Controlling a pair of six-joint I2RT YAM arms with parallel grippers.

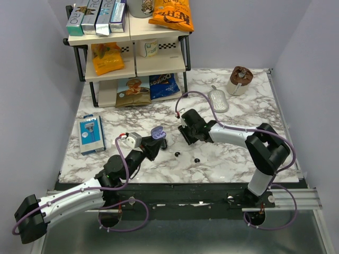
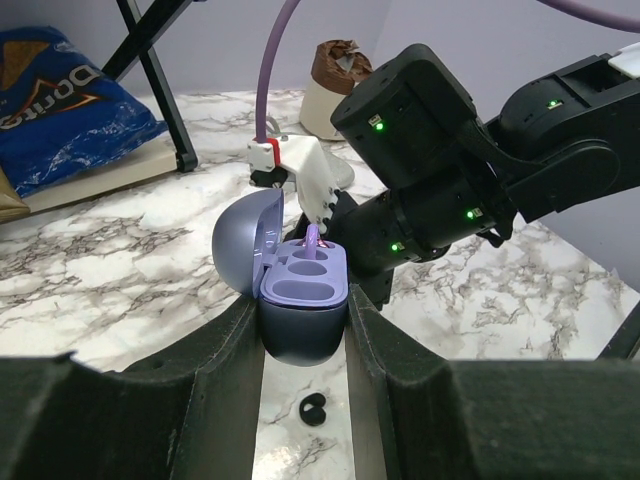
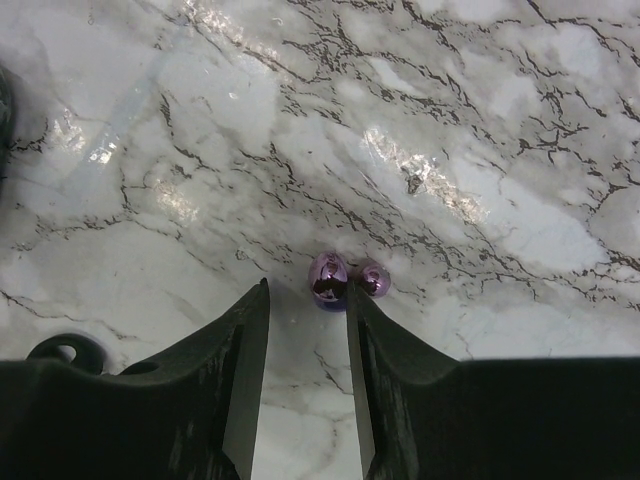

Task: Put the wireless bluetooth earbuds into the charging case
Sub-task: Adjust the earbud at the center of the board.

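My left gripper (image 1: 157,138) (image 2: 303,320) is shut on the purple charging case (image 1: 157,132) (image 2: 305,285) and holds it above the table. Its lid (image 2: 243,250) is swung open to the left and a purple earbud sits in one socket. Two small black earbuds (image 1: 177,154) (image 1: 196,160) lie on the marble, one of them (image 2: 313,409) just below the case. My right gripper (image 1: 186,138) (image 3: 307,292) is open and points down to the right of the case. Two glossy purple beads (image 3: 329,278) (image 3: 374,281) lie at its tips, the left one close to the right finger.
A shelf rack (image 1: 132,47) with snack bags and boxes stands at the back left, with a blue chip bag (image 2: 60,100) below it. A blue box (image 1: 90,134) lies at the left. A grey oval pad (image 1: 218,100) and a brown-topped cup (image 1: 239,80) sit at the back right.
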